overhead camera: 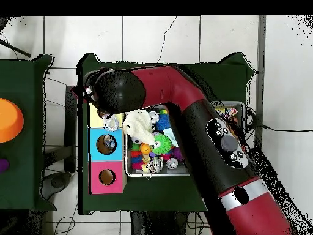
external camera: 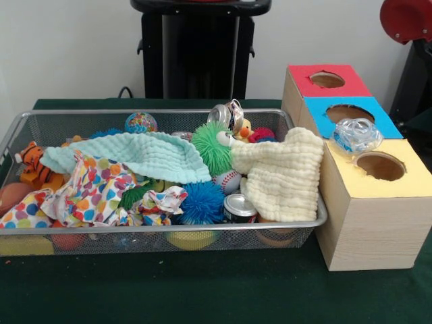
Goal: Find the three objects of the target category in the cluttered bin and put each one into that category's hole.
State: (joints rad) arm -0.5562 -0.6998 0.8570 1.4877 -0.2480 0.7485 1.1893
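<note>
Here clear plastic object (external camera: pixel 356 135) rests on box (external camera: pixel 378 223) beside yellow hole (external camera: pixel 381 165); tool unseen.

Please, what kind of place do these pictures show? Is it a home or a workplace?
Probably a robotics lab or test room, not a home. A red robot arm reaches over a green-covered table, which holds a wire bin of toys and cloths beside a wooden sorting box with three coloured holes.
</note>
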